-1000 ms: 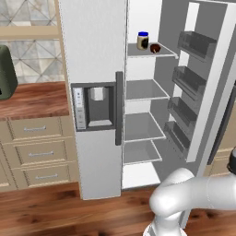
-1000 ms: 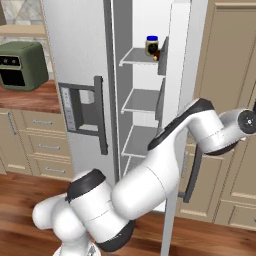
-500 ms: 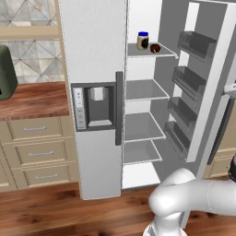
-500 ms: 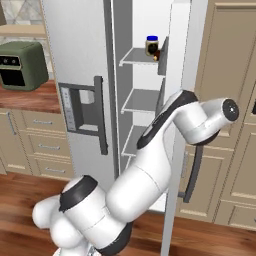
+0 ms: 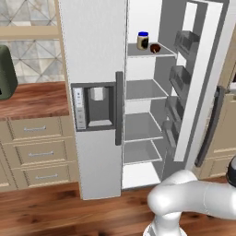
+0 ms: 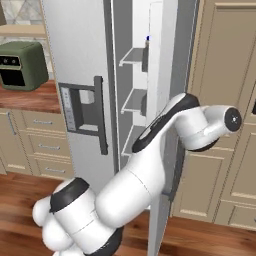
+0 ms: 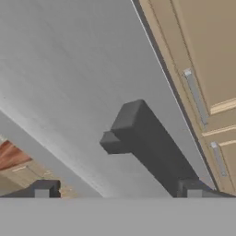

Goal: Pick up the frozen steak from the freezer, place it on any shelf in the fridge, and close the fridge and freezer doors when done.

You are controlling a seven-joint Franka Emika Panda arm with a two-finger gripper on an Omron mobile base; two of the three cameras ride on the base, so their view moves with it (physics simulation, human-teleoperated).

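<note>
The fridge door (image 5: 201, 87) stands open, its dark handle (image 7: 152, 145) running close before the gripper (image 7: 117, 190), whose jaws are spread wide and hold nothing. On the top fridge shelf (image 5: 150, 52) the steak (image 5: 155, 48) lies beside a jar (image 5: 143, 40). The freezer door (image 5: 94, 97) is shut.

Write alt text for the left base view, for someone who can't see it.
A side-by-side fridge stands with its right door swung wide open and its left door, bearing a dispenser, shut. On the top shelf sit a blue-lidded jar and a small dark steak; the lower shelves look bare. The robot's white arm crosses the bottom right.
</note>
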